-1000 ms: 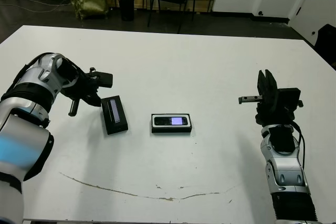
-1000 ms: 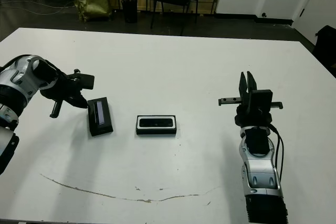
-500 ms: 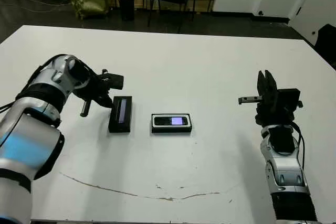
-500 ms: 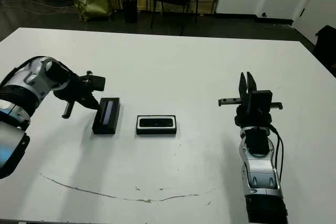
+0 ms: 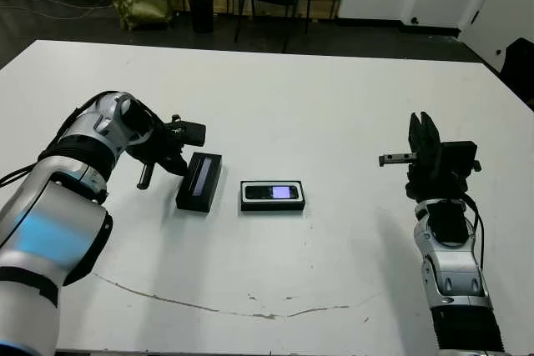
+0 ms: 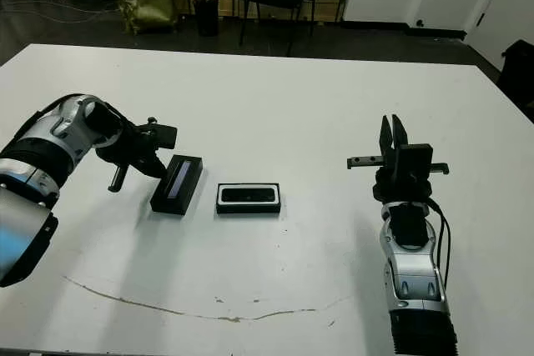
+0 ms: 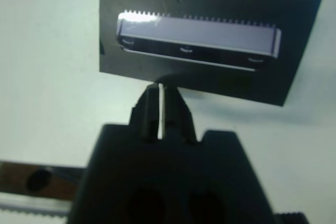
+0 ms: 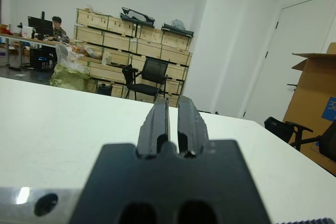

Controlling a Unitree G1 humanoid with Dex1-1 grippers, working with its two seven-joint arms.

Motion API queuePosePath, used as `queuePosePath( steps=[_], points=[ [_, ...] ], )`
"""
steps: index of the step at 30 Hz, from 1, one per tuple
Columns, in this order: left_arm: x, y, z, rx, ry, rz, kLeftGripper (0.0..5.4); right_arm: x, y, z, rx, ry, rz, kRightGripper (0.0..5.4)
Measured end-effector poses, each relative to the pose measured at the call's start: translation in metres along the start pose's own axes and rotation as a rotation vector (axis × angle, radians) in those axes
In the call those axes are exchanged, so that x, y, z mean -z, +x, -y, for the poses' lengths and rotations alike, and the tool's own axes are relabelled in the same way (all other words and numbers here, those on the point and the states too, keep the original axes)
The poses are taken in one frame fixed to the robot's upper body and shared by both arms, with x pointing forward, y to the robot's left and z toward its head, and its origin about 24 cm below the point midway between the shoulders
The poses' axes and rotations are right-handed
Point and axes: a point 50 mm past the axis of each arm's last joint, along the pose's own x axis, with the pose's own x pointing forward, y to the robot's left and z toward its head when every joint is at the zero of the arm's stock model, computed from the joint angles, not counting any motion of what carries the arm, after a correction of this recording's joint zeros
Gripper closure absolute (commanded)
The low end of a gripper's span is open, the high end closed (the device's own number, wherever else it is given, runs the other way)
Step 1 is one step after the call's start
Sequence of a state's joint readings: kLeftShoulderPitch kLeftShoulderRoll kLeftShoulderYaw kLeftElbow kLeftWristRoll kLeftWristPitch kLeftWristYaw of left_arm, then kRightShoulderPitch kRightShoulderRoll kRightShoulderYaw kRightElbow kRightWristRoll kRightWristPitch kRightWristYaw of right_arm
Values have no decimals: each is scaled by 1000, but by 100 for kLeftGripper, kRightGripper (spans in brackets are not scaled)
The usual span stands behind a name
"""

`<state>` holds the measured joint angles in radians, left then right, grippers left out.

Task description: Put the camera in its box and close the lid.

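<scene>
The camera (image 5: 273,193) was already sitting down in the box (image 5: 273,204), roughly mid-counter, a bit toward the left edge. It was a slim matte-black bar in a shallow black tray with white lining showing around it. So the thing left to deal with was the lid (image 5: 200,183), lying flat just left of the box with a small gap between them, skewed at an angle.

My guess is the lid was light and rigid, thin card or plastic, so it'd skid on the smooth white counter rather than lift easily. It had a glossy pale stripe down its top that probably offered no grip. I'd say take it across the short width by the long edges, or nudge it by an edge.

The left gripper (image 7: 159,98) had its jaws pinched together with only a sliver between, holding nothing, tips right at the lid's long edge. The right gripper (image 6: 390,134) hung well off toward the right edge, jaws closed, empty.
</scene>
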<state>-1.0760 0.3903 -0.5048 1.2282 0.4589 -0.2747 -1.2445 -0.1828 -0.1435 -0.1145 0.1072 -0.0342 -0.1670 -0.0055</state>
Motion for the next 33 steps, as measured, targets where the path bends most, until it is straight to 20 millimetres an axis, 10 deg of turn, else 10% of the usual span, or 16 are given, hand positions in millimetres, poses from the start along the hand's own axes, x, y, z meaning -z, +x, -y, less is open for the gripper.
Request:
queuePosePath(
  steps=[13, 22, 33],
  points=[
    [-7, -7, -10, -101, 15, 23, 540, 0, 0, 0, -1, 0, -3, 539],
    [2, -63, -37, -805, -137, 228, 540, 2, -1, -1, -12, 11, -3, 539],
    [-17, -60, 39, -1132, -492, 567, 377, 1, -2, -4, -15, 21, 1, 540]
  ],
)
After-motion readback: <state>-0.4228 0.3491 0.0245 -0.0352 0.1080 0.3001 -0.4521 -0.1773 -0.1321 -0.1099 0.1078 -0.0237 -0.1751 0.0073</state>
